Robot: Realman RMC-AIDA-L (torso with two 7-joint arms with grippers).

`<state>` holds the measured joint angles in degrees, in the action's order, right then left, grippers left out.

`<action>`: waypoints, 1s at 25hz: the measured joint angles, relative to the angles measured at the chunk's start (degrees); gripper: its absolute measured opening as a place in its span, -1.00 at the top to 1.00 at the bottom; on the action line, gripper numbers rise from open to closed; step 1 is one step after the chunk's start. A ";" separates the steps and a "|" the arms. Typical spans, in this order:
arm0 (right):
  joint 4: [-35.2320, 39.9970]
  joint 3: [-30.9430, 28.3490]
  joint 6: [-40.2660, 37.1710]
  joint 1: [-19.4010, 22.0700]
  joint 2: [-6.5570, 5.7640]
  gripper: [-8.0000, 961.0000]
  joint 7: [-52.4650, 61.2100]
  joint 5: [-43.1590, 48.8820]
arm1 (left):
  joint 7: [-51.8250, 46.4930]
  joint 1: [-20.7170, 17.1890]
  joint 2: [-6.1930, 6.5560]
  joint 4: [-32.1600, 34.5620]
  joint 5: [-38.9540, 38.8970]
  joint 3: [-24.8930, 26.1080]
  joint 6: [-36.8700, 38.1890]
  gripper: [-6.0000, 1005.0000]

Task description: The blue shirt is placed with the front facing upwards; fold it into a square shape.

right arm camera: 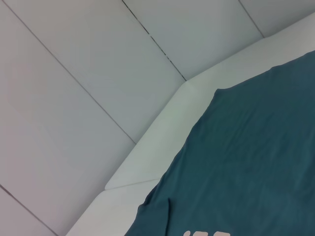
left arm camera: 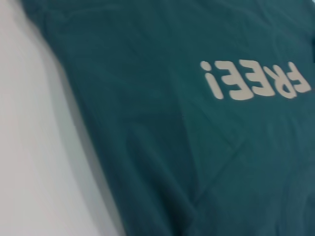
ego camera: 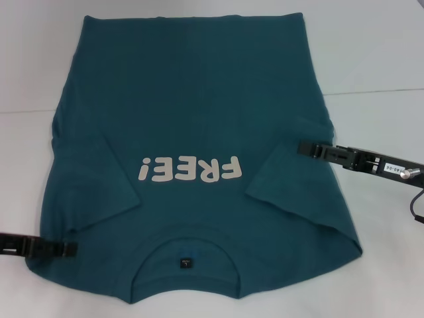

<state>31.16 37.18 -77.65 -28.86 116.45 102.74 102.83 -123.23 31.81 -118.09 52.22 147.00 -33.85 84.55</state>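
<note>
The left gripper's fingers [ego camera: 66, 248] lie low at the near left edge of the blue shirt [ego camera: 192, 99], their dark tips reaching over the cloth close to the shoulder; whether they are open or pinching the fabric cannot be told. The left arm runs back from there off the left edge of the head view. The right gripper's fingers [ego camera: 306, 149] rest over the right side of the shirt, at the base of the right sleeve that is folded inward, and here too it cannot be told whether they are apart or closed on the cloth. Behind them the black gripper body with a small white label leads out to the right edge.

The shirt lies flat on the white worktop [ego camera: 377, 53], front up, its collar [ego camera: 187, 255] nearest the robot and its hem at the far side. The cream "FREE!" lettering [ego camera: 190, 170] reads upside down from the head camera. Both short sleeves are folded in onto the chest, slanting towards the lettering. A small dark label [ego camera: 185, 264] sits inside the round collar.

The left wrist view shows the lettering and the shirt's edge against the worktop; the right wrist view shows a shirt corner, the worktop's edge and pale panelled walls [right arm camera: 74, 98]
</note>
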 joint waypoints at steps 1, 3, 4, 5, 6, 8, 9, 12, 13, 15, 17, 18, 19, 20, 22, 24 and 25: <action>0.01 0.00 0.07 -0.05 0.00 -0.94 0.00 0.00 | 0.04 0.14 0.00 0.17 -0.12 -0.05 0.31 -0.83; 0.01 0.00 0.16 -0.15 0.00 -0.94 0.00 0.01 | 0.10 0.52 0.00 0.22 -0.31 -0.18 0.59 -0.83; 0.00 0.00 0.28 -0.18 0.00 -0.94 0.00 0.05 | 0.11 0.75 0.00 0.17 -0.33 -0.20 0.64 -0.83; -0.02 0.00 0.42 -0.23 0.00 -0.94 0.00 0.11 | 0.12 1.01 0.00 0.05 -0.34 -0.22 0.78 -0.83; -0.04 0.00 0.54 -0.28 0.00 -0.94 0.00 0.17 | 0.12 1.20 0.00 -0.06 -0.35 -0.23 0.90 -0.83; -0.05 0.00 0.69 -0.33 0.00 -0.94 0.00 0.25 | 0.13 1.51 -0.01 -0.08 -0.33 -0.24 1.14 -0.83; -0.05 0.00 0.74 -0.35 0.00 -0.94 0.00 0.27 | 0.09 1.61 -0.02 -0.01 -0.24 -0.25 1.14 -0.83; -0.05 0.00 0.99 -0.43 0.00 -0.94 0.00 0.32 | -0.11 1.67 -0.03 0.17 0.00 -0.15 0.46 -0.83; -0.06 0.00 1.07 -0.44 0.00 -0.94 0.00 0.34 | -0.15 1.65 -0.03 0.18 0.00 -0.09 0.18 -0.83; -0.05 0.00 1.35 -0.44 0.00 -0.94 0.00 0.36 | -0.23 1.46 0.00 0.22 0.03 0.02 -0.39 -0.83; -0.05 0.00 1.49 -0.44 0.00 -0.94 0.00 0.36 | -0.28 1.26 0.07 0.25 0.08 0.11 -1.01 -0.83; -0.06 0.00 1.53 -0.44 0.01 -0.94 0.00 0.37 | -0.30 1.17 0.08 0.25 0.10 0.14 -1.46 -0.83; -0.05 0.00 1.57 -0.43 0.00 -0.94 0.00 0.36 | -0.33 1.05 0.09 0.28 0.13 0.18 -1.97 -0.83; -0.05 0.00 1.60 -0.43 0.01 -0.94 0.00 0.36 | -0.36 0.92 0.09 0.42 0.14 0.21 -2.56 -0.83; -0.05 0.00 1.65 -0.42 0.01 -0.94 0.00 0.36 | -0.40 0.73 0.06 0.69 0.21 0.25 -3.27 -0.83; -0.06 0.00 1.65 -0.41 0.00 -0.94 0.00 0.36 | -0.65 0.65 0.03 0.90 0.60 0.32 -4.10 -0.83; -0.06 0.00 1.65 -0.41 0.01 -0.94 0.00 0.37 | -0.82 0.62 0.03 0.92 0.89 0.36 -4.55 -0.83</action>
<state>31.11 37.18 -76.00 -29.26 116.46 102.74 103.20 -124.05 32.43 -118.07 53.14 147.89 -33.50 80.00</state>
